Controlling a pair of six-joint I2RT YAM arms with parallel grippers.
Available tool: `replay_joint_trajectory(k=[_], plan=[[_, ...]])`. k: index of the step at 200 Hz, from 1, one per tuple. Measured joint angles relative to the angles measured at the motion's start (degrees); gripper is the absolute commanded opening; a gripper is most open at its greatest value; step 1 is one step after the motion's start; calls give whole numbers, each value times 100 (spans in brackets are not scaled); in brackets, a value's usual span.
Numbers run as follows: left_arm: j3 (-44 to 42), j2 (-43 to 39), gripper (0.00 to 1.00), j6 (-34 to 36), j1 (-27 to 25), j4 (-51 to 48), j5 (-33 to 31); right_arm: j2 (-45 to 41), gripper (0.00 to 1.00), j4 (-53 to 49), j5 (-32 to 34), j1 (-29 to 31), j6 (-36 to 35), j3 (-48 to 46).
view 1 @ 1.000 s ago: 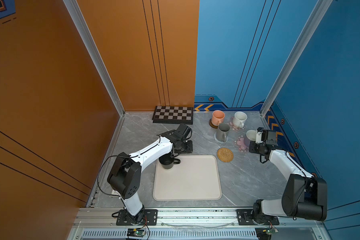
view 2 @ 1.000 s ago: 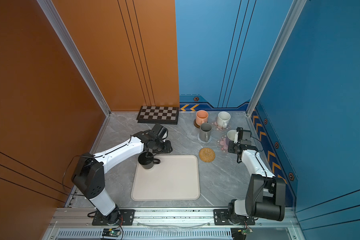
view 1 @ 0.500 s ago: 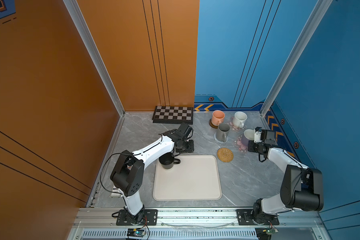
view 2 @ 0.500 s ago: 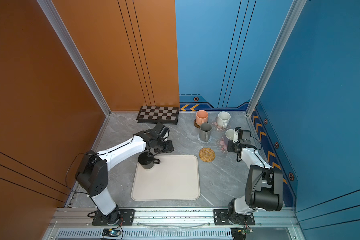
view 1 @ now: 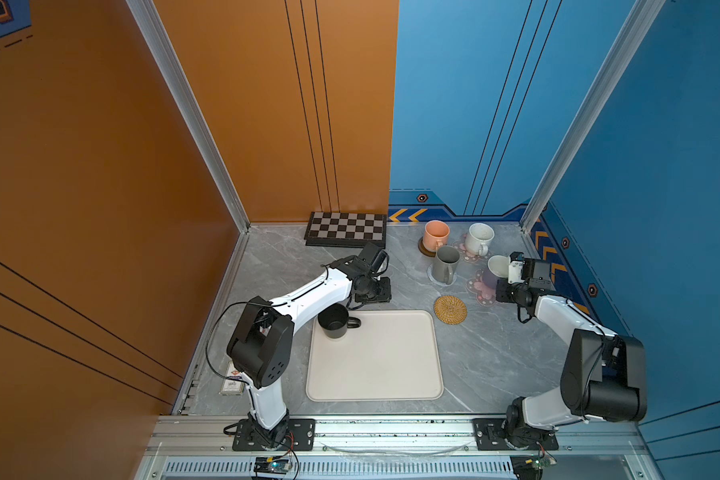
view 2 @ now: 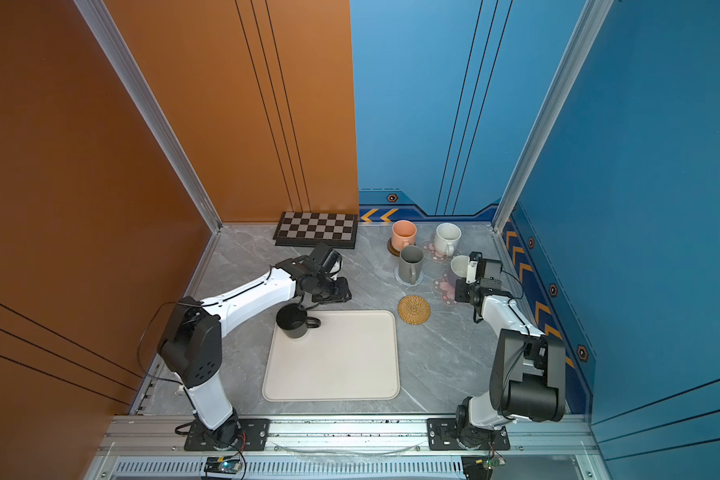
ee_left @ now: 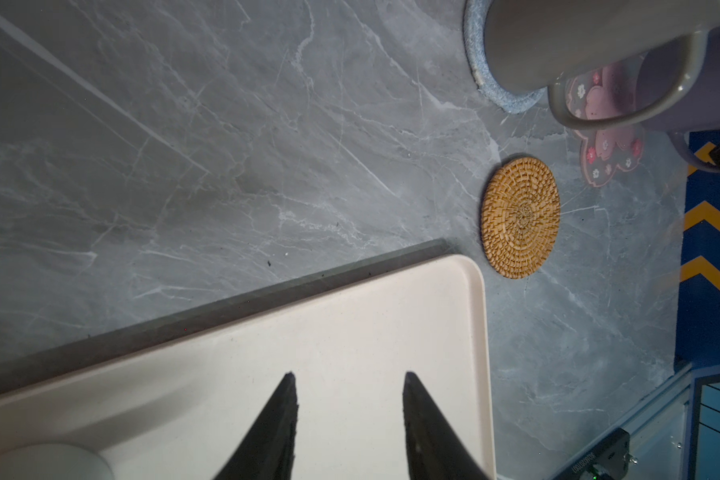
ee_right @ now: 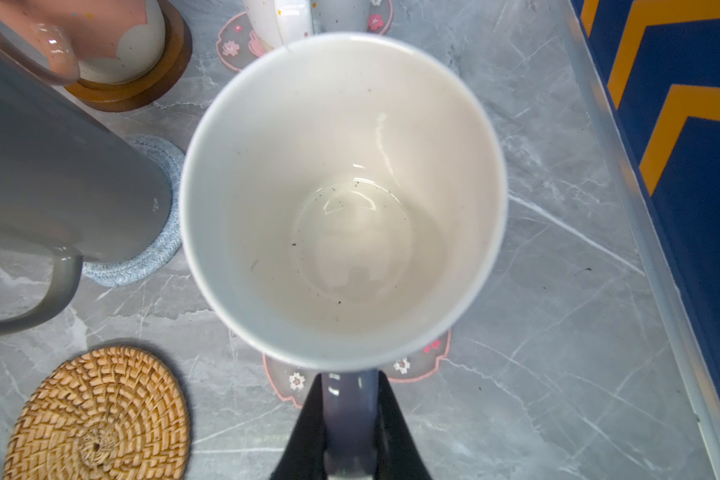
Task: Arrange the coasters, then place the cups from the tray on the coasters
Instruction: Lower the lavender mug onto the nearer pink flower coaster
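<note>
Tray (view 1: 375,365) holds one black mug (view 1: 334,321), upright in its corner. Your right gripper (ee_right: 349,388) pinches the handle of the white-lined lavender mug (ee_right: 341,187) over a blossom coaster (ee_right: 292,382); your left gripper (ee_left: 350,378) hangs spread.

Five mugs (view 1: 335,322), five coasters (view 1: 449,308), one tray (view 1: 375,361), one chequered board (view 1: 346,227), two robot arms (view 1: 308,295)

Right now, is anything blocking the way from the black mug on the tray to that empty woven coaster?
Nothing visible does. Between the black mug and the woven coaster lie only bare tray and table top. The grey mug stands farther back, off that line.
</note>
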Motion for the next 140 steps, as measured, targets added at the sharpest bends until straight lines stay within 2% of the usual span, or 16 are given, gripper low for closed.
replay_joint_trajectory(k=[140], plan=[[48,90,43,0,0,0,81,210,0,-138,31,42,-153,11]])
